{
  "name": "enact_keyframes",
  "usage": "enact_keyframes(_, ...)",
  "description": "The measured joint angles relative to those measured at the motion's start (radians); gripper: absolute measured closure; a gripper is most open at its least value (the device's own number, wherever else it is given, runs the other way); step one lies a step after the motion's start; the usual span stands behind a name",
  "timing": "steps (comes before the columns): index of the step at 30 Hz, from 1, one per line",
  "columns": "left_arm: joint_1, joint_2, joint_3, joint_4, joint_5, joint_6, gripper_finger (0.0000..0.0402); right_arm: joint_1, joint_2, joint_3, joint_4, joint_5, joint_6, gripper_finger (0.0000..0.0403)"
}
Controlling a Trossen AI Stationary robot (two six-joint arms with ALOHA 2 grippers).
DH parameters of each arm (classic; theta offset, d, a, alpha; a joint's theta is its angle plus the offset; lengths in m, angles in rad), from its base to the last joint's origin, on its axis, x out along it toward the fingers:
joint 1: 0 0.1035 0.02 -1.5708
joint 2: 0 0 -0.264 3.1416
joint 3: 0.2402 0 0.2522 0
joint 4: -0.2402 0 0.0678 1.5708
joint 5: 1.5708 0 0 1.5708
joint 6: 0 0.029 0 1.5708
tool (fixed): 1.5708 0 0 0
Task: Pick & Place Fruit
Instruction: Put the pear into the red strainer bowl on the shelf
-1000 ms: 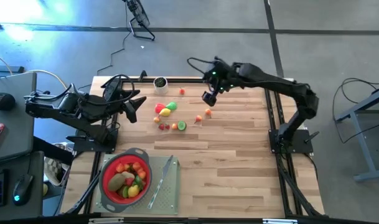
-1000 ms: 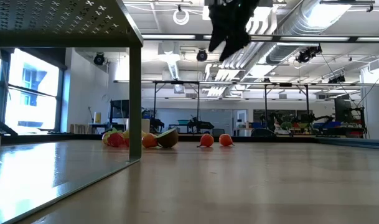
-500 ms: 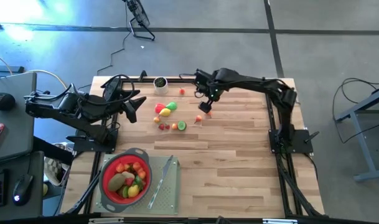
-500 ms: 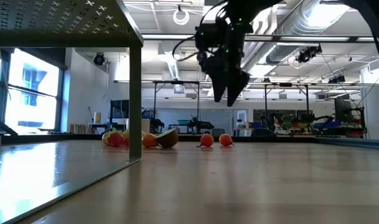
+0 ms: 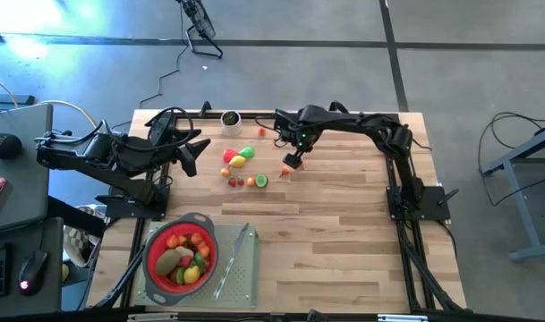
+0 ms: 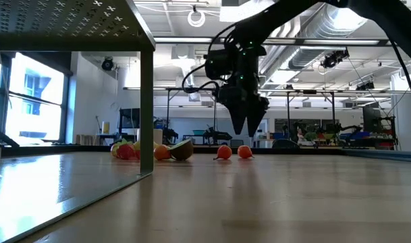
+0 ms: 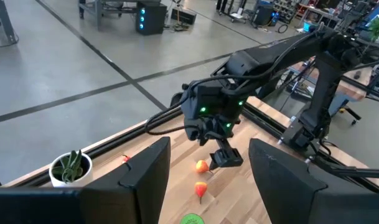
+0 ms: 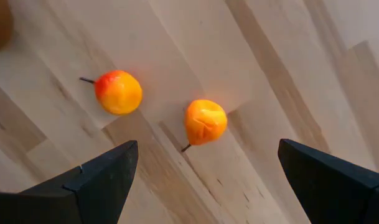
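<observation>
Two small orange fruits [image 8: 205,121] [image 8: 119,92] lie on the wooden table at the far middle. My right gripper [image 5: 293,161] hangs open just above them, pointing down, a finger [image 8: 102,177] on either side and touching neither. In the low view it [image 6: 248,127] stands clear above the fruits [image 6: 223,152]. More fruits lie in a cluster [image 5: 239,157] to their left. My left gripper [image 5: 190,152] waits open at the far left, above the table.
A red strainer [image 5: 156,240] with several fruits stands on a grey board [image 5: 245,277] at the near left, a slim knife [image 5: 233,259] beside it. A small potted plant [image 5: 230,118] and a red fruit [image 5: 261,131] are near the far edge. Bare wood spreads to the near right.
My right gripper has come down, tipping until it points straight down over the two orange fruits. It has stayed open. The fruits have not moved.
</observation>
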Motion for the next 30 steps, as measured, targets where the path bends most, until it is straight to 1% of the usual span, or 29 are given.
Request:
enact_keyframes(5,0.000,0.000,0.000,0.000,0.000,0.000,0.0188,0.000,0.023,-0.001,0.013,-0.011,0.000,0.0023)
enact_keyframes(8,0.000,0.000,0.000,0.000,0.000,0.000,0.0188,0.001,0.021,-0.013,0.050,-0.012,0.002,0.0023)
enact_keyframes(14,0.000,0.000,0.000,0.000,0.000,-0.001,0.0188,-0.003,0.020,-0.035,0.064,-0.033,0.006,0.0023)
enact_keyframes(17,0.000,0.000,0.000,0.000,0.000,-0.002,0.0188,-0.003,0.021,-0.061,0.062,-0.067,-0.017,0.0023)
enact_keyframes(20,0.000,0.000,0.000,0.000,0.000,-0.003,0.0188,-0.002,0.021,-0.093,0.063,-0.068,-0.062,0.0025)
enact_keyframes(25,0.000,0.001,0.000,0.000,0.000,-0.004,0.0188,-0.002,0.021,-0.127,0.066,-0.066,-0.114,0.0054)
enact_keyframes(30,0.000,0.001,0.000,0.000,0.000,-0.004,0.0188,-0.002,0.021,-0.128,0.080,-0.072,-0.153,0.0088)
